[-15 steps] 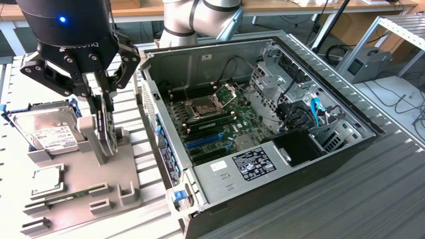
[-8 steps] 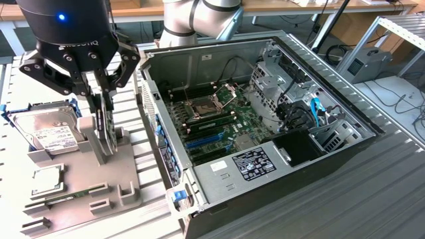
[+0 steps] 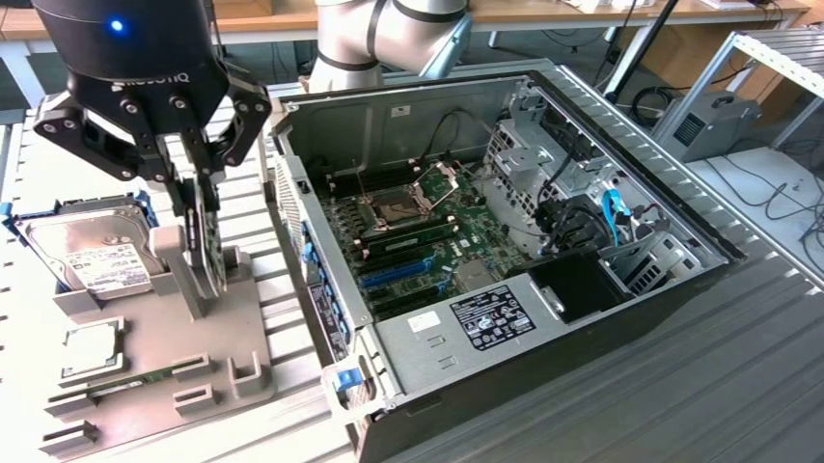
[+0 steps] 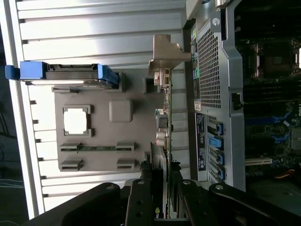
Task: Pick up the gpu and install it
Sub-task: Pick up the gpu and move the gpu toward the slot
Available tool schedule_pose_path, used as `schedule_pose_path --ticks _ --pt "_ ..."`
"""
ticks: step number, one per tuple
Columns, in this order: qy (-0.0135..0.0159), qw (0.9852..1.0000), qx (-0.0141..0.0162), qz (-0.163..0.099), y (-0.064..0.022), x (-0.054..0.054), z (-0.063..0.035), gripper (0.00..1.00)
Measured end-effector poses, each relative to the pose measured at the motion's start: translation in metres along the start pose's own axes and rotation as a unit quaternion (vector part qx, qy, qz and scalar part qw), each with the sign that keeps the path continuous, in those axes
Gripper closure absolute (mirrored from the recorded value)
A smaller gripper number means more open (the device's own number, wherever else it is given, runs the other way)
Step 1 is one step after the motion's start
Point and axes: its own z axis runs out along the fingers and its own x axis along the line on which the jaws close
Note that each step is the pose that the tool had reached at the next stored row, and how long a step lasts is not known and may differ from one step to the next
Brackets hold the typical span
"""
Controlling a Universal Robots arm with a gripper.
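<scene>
The gpu point(image 3: 203, 262) stands on edge in a slot of the grey fixture point(image 3: 154, 333), at the exterior view's left, beside the open computer case point(image 3: 670, 289). My gripper point(image 3: 193, 207) has come down over it from above, with one finger on each face of the card, shut on it. In the wrist view the gpu point(image 4: 165, 117) shows edge-on, its silver end bracket point(image 4: 165, 52) at the far end, and my gripper point(image 4: 163, 197) closes on the near end. The card's lower edge still appears to sit in the fixture.
A hard drive in a blue caddy point(image 3: 96, 246) stands on the fixture beside the gpu. A processor point(image 3: 91, 347) and a memory stick point(image 3: 142, 378) lie nearer the front. Inside the case lies the motherboard point(image 3: 425, 236) with blue expansion slots point(image 3: 393, 272).
</scene>
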Motion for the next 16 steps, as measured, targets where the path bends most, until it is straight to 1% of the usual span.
schedule_pose_path --ticks 16 --pt "0.0 1.0 0.0 0.0 -0.0001 -0.0002 -0.0059 0.74"
